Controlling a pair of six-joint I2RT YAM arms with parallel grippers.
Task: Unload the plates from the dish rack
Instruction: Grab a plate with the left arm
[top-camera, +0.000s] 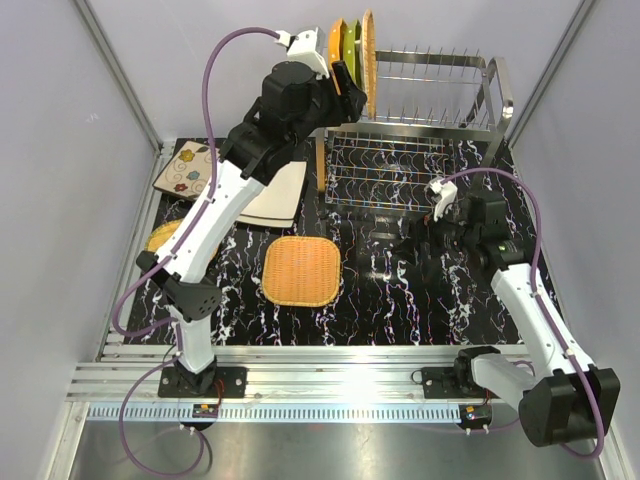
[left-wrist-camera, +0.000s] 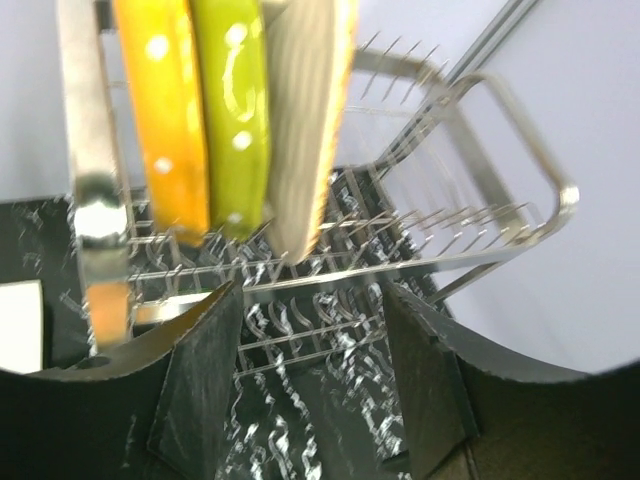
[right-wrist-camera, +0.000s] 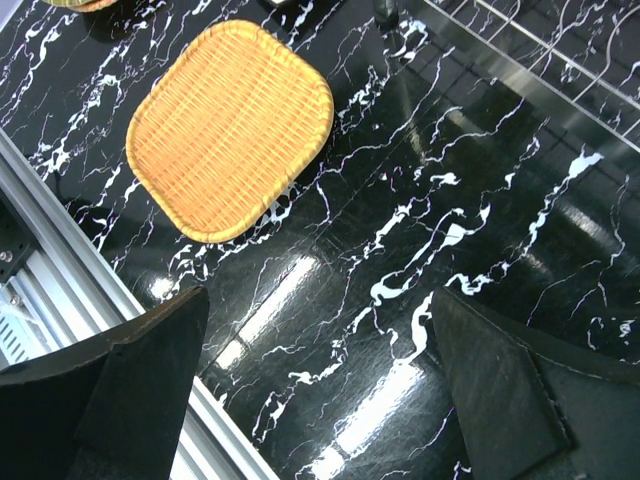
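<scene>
Three plates stand on edge at the left end of the dish rack's (top-camera: 430, 130) upper tier: an orange dotted plate (top-camera: 336, 40) outermost, then a green plate (top-camera: 349, 42), then a round wicker plate (top-camera: 368, 55), packed side by side. The left gripper (left-wrist-camera: 313, 300) sits close to them, at about their height. Its jaws are partly spread with only rack wire showing between them, and it holds nothing.

Four more plates lie flat on the black marbled table (top-camera: 400, 300). A rounded-square wicker plate (top-camera: 300, 270) lies in front of the rack's left corner and a square white plate (top-camera: 275, 195) just left of the rack. A beige floral plate (top-camera: 187, 168) lies farther left, and a round yellow-orange plate (top-camera: 165, 235) is partly hidden under the left arm. The right gripper (right-wrist-camera: 318, 300) hangs over the table in front of the rack, jaws wide and empty.
</scene>
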